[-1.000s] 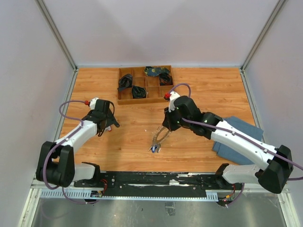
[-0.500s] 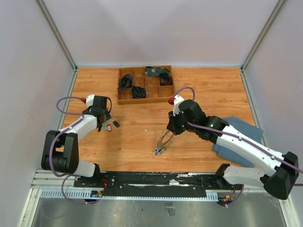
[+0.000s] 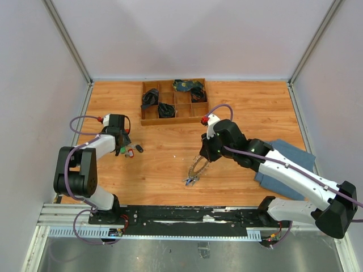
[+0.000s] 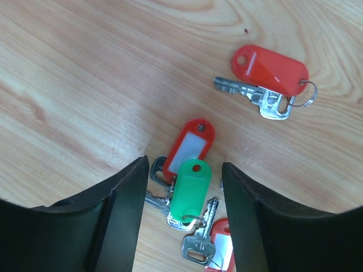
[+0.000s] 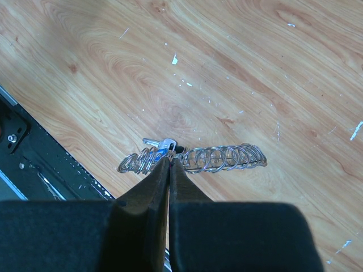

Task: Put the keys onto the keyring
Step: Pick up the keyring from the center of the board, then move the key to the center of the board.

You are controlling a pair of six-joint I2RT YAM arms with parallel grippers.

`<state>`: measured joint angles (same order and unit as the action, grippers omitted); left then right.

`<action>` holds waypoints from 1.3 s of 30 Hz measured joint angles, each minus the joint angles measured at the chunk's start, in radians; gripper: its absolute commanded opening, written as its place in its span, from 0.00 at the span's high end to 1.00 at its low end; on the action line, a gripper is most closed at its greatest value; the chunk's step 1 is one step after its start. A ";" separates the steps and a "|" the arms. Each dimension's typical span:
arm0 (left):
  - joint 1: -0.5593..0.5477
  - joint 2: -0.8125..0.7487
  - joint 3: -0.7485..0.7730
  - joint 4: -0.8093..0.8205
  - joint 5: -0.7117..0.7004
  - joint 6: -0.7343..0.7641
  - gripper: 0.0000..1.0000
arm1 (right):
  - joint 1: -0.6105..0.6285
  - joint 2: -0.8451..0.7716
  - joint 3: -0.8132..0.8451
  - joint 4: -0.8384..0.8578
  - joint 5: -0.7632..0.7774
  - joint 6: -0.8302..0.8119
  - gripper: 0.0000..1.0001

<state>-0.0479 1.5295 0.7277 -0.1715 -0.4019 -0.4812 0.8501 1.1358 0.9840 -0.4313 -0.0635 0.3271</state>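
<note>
Jaws of the left gripper (image 4: 184,168) stand wide apart and hold nothing. Between its two black fingers (image 4: 122,215) some of the keys (image 4: 190,190) lie on the table (image 4: 85,68). There is a green tag on top of silver keys, a red tag with a white label touching it on the far side, and part of one more red tag at the lower edge of the left wrist view. Whether the fingers touch the wood I cannot tell. One key with a plain red tag (image 4: 271,68) and a small ring lies apart from this group. In the top view a black tag (image 3: 139,149) lies just beside the red and green ones.

Jaws of the right gripper (image 5: 169,162) are together, clamped on the wire of the keyring (image 5: 221,157). The keyring spreads to both sides of the fingertips as a row of silver loops, and a blue-headed key (image 5: 164,145) sits just beyond the tips.

The left arm (image 3: 91,156) is folded, with the elbow close to its base and the wrist turned down over the keys near the left side of the table. The right arm (image 3: 289,173) is stretched diagonally from its base to the middle of the table and passes over a blue cloth (image 3: 292,148).

A wooden tray (image 3: 170,121) with small compartments stands at the far side. Dark things lie in several compartments; what they are I cannot tell.
</note>
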 measured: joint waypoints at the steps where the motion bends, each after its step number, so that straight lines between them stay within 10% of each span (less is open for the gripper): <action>1: 0.000 0.000 0.000 0.001 0.007 0.003 0.43 | 0.000 0.002 0.000 0.000 0.000 0.000 0.99; 13: 0.000 0.001 -0.001 0.002 0.038 0.004 0.76 | 0.000 0.009 0.000 0.002 -0.008 0.005 0.99; 19: -0.034 -0.053 -0.029 -0.031 0.085 -0.015 0.77 | 0.000 0.009 0.000 0.008 -0.007 0.010 0.99; 31: -0.352 -0.025 -0.037 0.027 0.124 -0.182 0.79 | 0.000 -0.021 0.000 -0.014 0.078 0.041 0.99; 39: -0.651 0.237 0.222 0.105 0.196 -0.289 0.74 | -0.016 -0.257 -0.028 -0.098 0.347 0.124 1.00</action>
<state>-0.6987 1.7668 0.9493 -0.0666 -0.2062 -0.7700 0.8341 0.8791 0.9558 -0.5289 0.2832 0.4507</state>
